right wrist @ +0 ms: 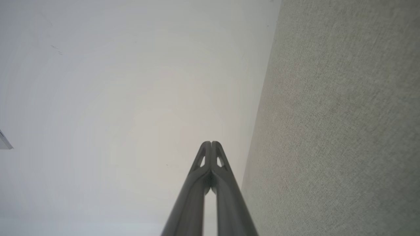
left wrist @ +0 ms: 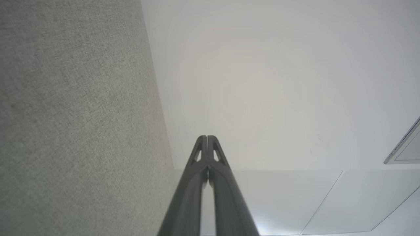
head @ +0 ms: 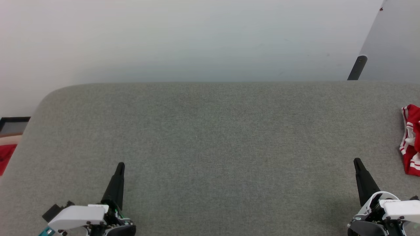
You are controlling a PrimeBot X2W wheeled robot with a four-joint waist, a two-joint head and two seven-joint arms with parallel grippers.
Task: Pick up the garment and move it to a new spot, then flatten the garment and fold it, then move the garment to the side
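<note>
The garment (head: 411, 139), red with red-and-white striped trim, lies bunched at the far right edge of the grey table (head: 210, 137), partly cut off by the head view. My right gripper (head: 358, 163) stands shut at the lower right, a short way left of and nearer than the garment, holding nothing. My left gripper (head: 120, 166) is shut and empty at the lower left, far from the garment. In the wrist views the left gripper (left wrist: 207, 137) and the right gripper (right wrist: 211, 143) show their tips pressed together above the table (left wrist: 72, 124) (right wrist: 341, 131).
Beyond the table's far edge is a pale wall (head: 197, 39). A dark post (head: 357, 68) rises at the upper right beside a grey panel. Off the table's left edge a red thing (head: 6, 155) and a dark-framed object (head: 13, 123) show.
</note>
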